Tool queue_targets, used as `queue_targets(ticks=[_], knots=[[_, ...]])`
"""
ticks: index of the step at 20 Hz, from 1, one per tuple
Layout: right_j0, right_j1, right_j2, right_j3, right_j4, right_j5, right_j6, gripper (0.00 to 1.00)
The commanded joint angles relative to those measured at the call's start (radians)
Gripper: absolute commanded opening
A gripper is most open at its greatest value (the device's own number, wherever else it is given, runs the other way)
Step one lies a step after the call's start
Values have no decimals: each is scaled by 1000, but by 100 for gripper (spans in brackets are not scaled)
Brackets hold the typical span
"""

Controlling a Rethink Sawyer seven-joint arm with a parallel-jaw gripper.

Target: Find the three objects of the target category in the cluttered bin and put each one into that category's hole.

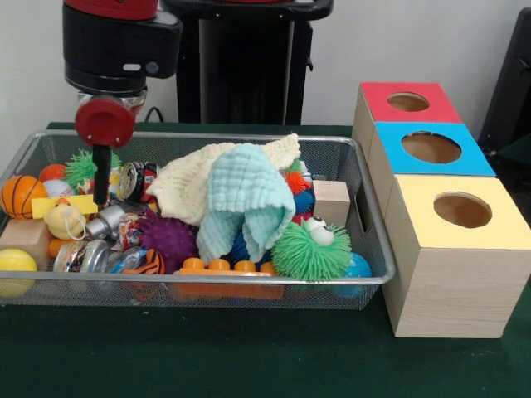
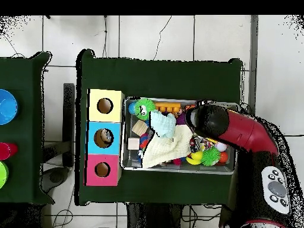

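Bin (image 1: 365, 280) of silver wire mesh sits on the green desk (image 1: 249, 356) just beside three wooden boxes; we see the hole (image 1: 431, 147) in the blue top of the middle one. Our hand (image 1: 101, 199) reaches down into the bin's clutter near a silver can (image 1: 106, 220) and a yellow duck (image 1: 65, 220); we cannot tell how far it is open. Cream and mint cloths (image 1: 241, 199) drape over the toys.

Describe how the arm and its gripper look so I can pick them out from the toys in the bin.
The arm is glossy red with black sections; the overhead view shows a grey pad with round buttons. In the front view its wrist is a bulky black housing with a red top band, a round red cap below, and a thin dark gripper stem.
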Motion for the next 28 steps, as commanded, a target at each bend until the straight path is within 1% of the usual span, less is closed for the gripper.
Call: queue_targets(ticks=[1, 5, 10, 15, 23, 28], knots=[[-10, 134, 156, -20, -45, -97, -102, 100], [-33, 174, 200, -14, -41, -167, -96, 100], [-29, 189, 202, -21, -45, -193, -79, 100], [-53, 197, 218, -26, -63, -201, -112, 100], [-96, 161, 242, 6, -82, -169, -151, 100], [-102, 130, 242, 27, -86, -147, -150, 100]])
